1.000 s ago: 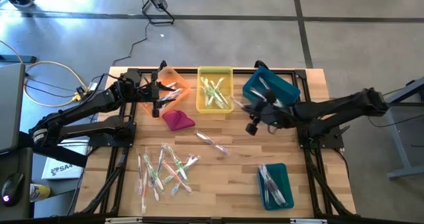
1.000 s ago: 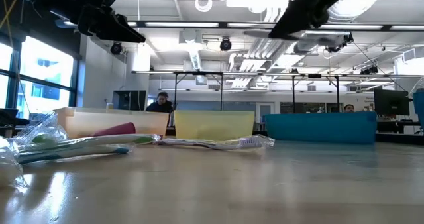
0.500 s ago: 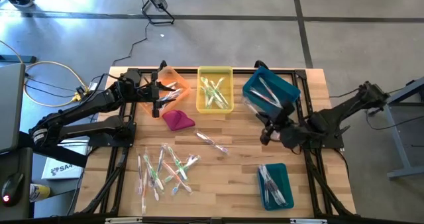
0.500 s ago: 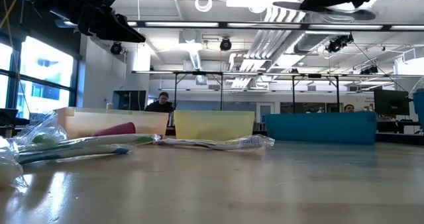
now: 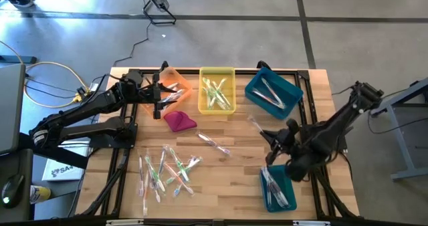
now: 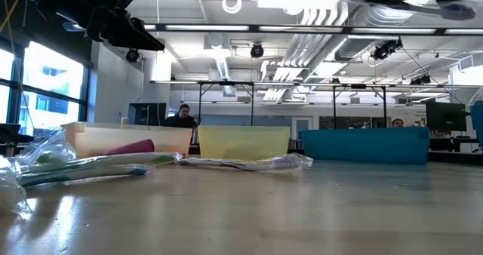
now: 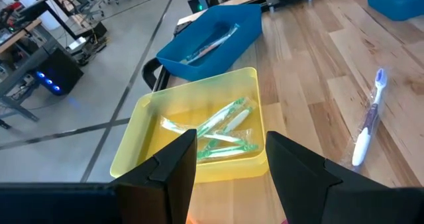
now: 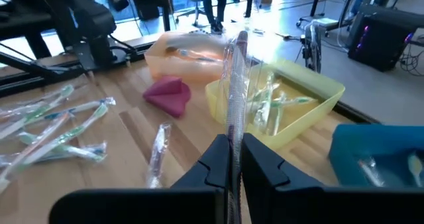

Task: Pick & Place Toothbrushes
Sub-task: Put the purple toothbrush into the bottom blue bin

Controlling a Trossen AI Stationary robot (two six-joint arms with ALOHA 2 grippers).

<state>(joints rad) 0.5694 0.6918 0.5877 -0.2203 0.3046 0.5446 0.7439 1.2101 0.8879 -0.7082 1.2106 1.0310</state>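
My right gripper (image 5: 270, 138) hangs over the table's right half, between the far teal bin (image 5: 273, 92) and the near teal bin (image 5: 277, 186), shut on a clear-wrapped toothbrush (image 8: 235, 78). My left gripper (image 7: 225, 163) stands open with nothing between its fingers, above the near edge of the orange bin (image 5: 171, 85). Several wrapped toothbrushes (image 5: 167, 171) lie in a loose pile at the near left. One more toothbrush (image 5: 215, 144) lies mid-table. Others lie in the yellow bin (image 5: 217, 90) and in both teal bins. My right gripper pinches one end of the wrapped toothbrush (image 8: 232, 143) between its two shut fingers. The toothbrush runs on past the fingertips, in line with the fingers, its free end (image 5: 251, 120) toward the far left. It is lifted clear of the table.
A magenta cloth lump (image 5: 179, 121) lies just near of the orange bin. The three far bins stand in a row along the table's far edge. Bare wood shows in the table's middle and near middle (image 5: 227, 186). People sit in the room beyond (image 6: 183, 116).
My right gripper has swung from beside the far teal bin toward the table's near edge and the near teal bin. Its wrist rolled on the way. It stayed shut on the toothbrush, which stays clear of the table.
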